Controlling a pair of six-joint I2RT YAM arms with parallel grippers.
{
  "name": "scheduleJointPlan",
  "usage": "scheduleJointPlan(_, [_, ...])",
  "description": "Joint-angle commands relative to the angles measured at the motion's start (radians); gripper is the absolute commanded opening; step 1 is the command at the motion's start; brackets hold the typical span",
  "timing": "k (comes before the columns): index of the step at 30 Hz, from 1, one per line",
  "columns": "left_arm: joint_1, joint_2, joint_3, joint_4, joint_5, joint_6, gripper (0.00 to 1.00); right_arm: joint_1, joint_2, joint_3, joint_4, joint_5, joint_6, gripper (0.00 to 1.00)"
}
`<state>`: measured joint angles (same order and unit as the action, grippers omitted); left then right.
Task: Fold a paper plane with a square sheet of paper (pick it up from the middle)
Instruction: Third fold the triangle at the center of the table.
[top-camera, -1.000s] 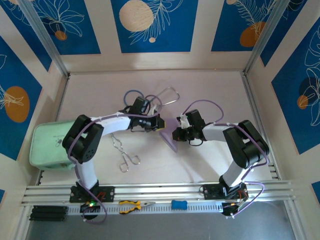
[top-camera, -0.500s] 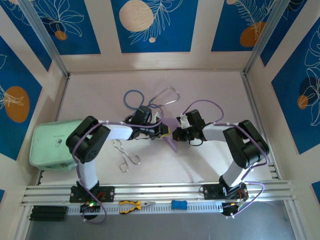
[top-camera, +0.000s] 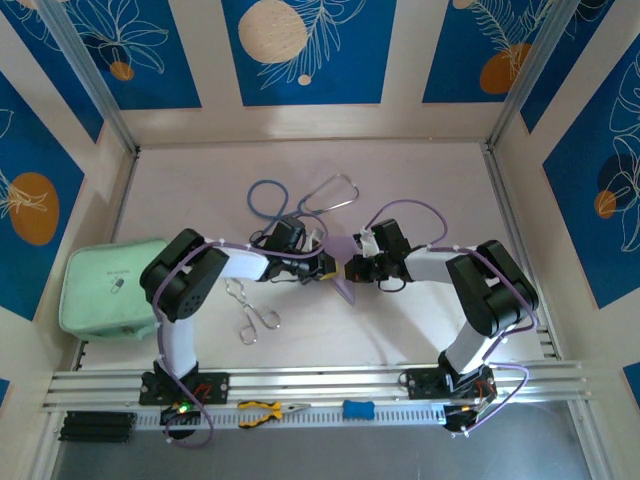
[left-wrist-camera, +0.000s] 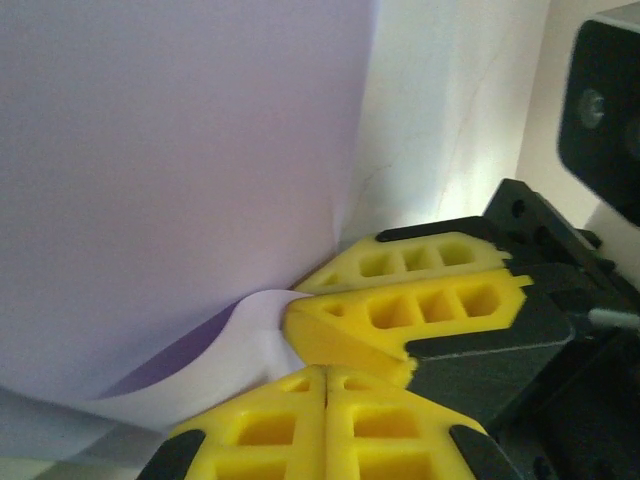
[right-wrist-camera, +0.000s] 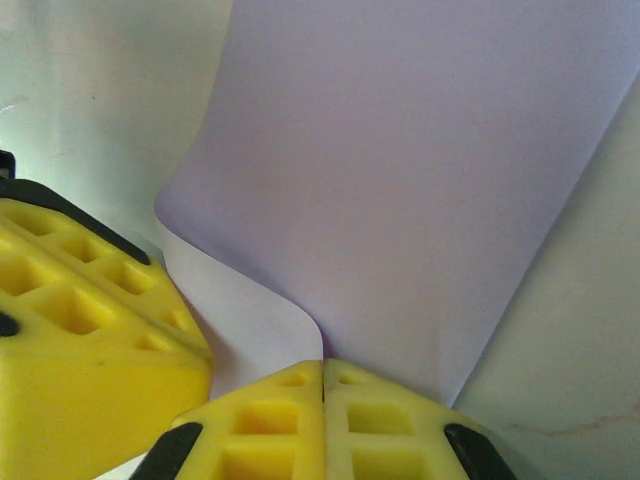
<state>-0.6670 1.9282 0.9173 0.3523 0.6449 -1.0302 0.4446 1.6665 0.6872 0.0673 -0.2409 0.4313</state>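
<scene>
The square sheet of paper (top-camera: 346, 290), pale lilac and partly folded, sits mid-table between the two grippers. It covers the upper left of the left wrist view (left-wrist-camera: 180, 170) and most of the right wrist view (right-wrist-camera: 400, 170). My right gripper (top-camera: 351, 270) (right-wrist-camera: 322, 368) is shut, and the sheet's curled fold runs straight into the seam between its yellow fingers. My left gripper (top-camera: 329, 268) (left-wrist-camera: 326, 372) is shut too, tip to tip with the right one, against a pale curled flap; no paper shows between its fingers. The right gripper's fingers (left-wrist-camera: 420, 305) lie just ahead of it.
A blue-tubed stethoscope (top-camera: 300, 195) lies behind the grippers. Metal forceps (top-camera: 250, 310) lie left of centre. A mint-green pouch (top-camera: 100, 285) sits at the left wall. Pliers (top-camera: 265, 410) and a blue tool (top-camera: 358, 409) rest on the front rail.
My left arm has swung right and forward, bringing its shut gripper up against the paper and the right gripper. The right arm has stayed put.
</scene>
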Motion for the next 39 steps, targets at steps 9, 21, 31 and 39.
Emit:
scheduleJointPlan(9, [-0.008, 0.037, -0.026, -0.142, -0.070, 0.108, 0.00, 0.000, -0.007, -0.018, -0.003, -0.013, 0.009, 0.04])
scheduleJointPlan(21, [-0.008, 0.041, -0.005, -0.184, -0.077, 0.139, 0.00, -0.016, -0.173, 0.000, -0.101, 0.020, 0.117, 0.40])
scheduleJointPlan(31, [-0.008, 0.044, -0.006, -0.171, -0.073, 0.133, 0.00, 0.087, -0.227, -0.057, -0.091, -0.084, 0.235, 0.17])
scheduleJointPlan(39, [-0.008, 0.049, -0.006, -0.166, -0.070, 0.131, 0.00, 0.152, -0.149, -0.014, -0.111, -0.043, 0.245, 0.05])
